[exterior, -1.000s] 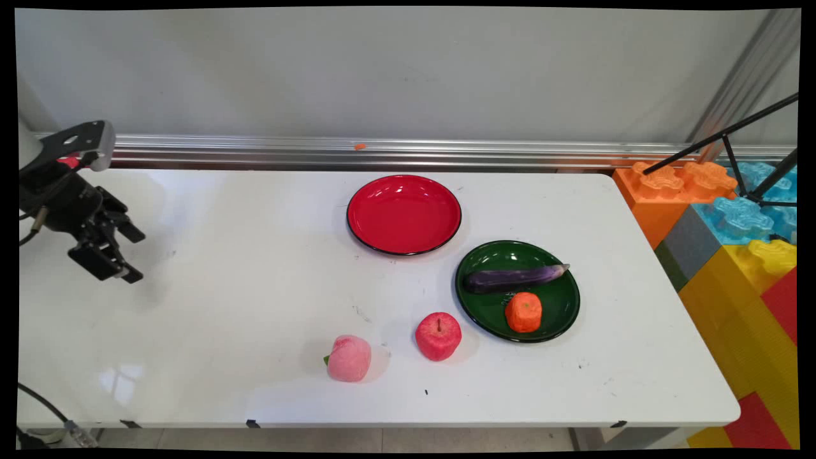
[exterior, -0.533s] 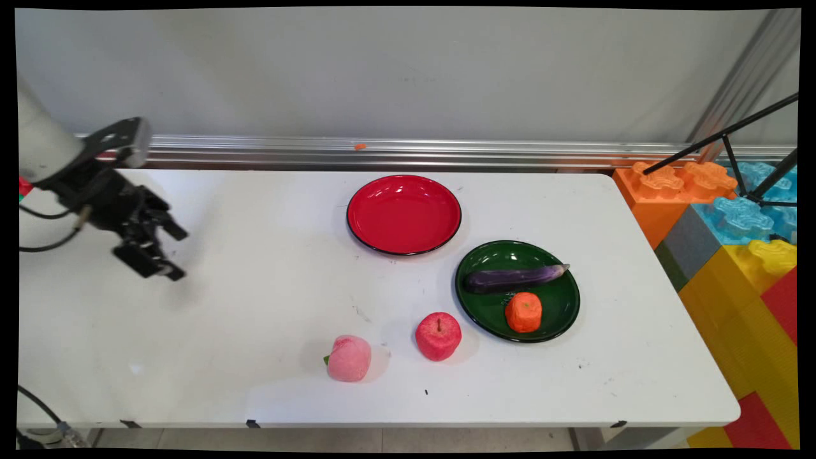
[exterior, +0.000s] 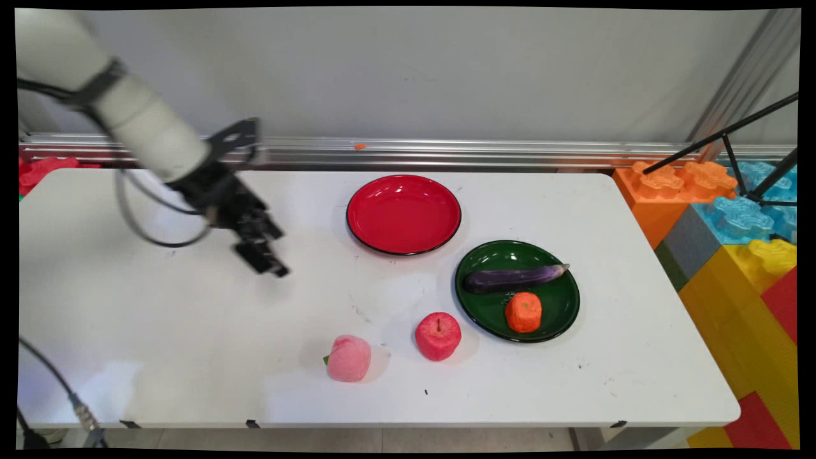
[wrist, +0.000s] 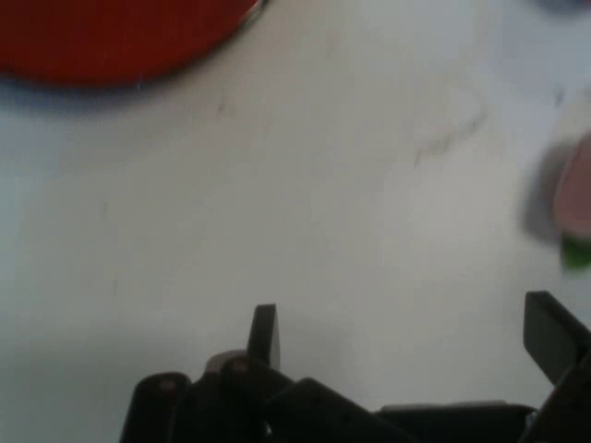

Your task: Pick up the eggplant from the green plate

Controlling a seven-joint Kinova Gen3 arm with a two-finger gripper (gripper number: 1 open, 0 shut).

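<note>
Main view: white table (exterior: 191,331) with scuffs, pale wall behind, a metal rail (exterior: 446,153) along the far edge. Big toy blocks (exterior: 720,217) in orange, blue, yellow and red stand off the table's right end, a black tripod (exterior: 733,137) leg crossing above them; a red block (exterior: 38,171) shows at the far left. Red plate (exterior: 403,215) sits bare at the far centre. Green plate (exterior: 517,291) lies just to its right and nearer, carrying an eggplant (exterior: 514,278) and an orange (exterior: 523,312), close together. Apple (exterior: 438,336) stands on the table just beside the green plate's left rim; peach (exterior: 349,358) near it, further left. Gripper (exterior: 268,261) hangs over bare table left of the red plate, well apart from all the fruit, arm (exterior: 127,108) slanting in from upper left with a cable (exterior: 137,220) looped beneath. Hand view: looks down at bare scuffed table, red plate (wrist: 120,41) cut off at top left, peach (wrist: 577,198) with a green leaf at the right edge; plates' contents unseen. Two fingers (wrist: 264,334) stand wide apart, nothing between them, touching nothing.
</note>
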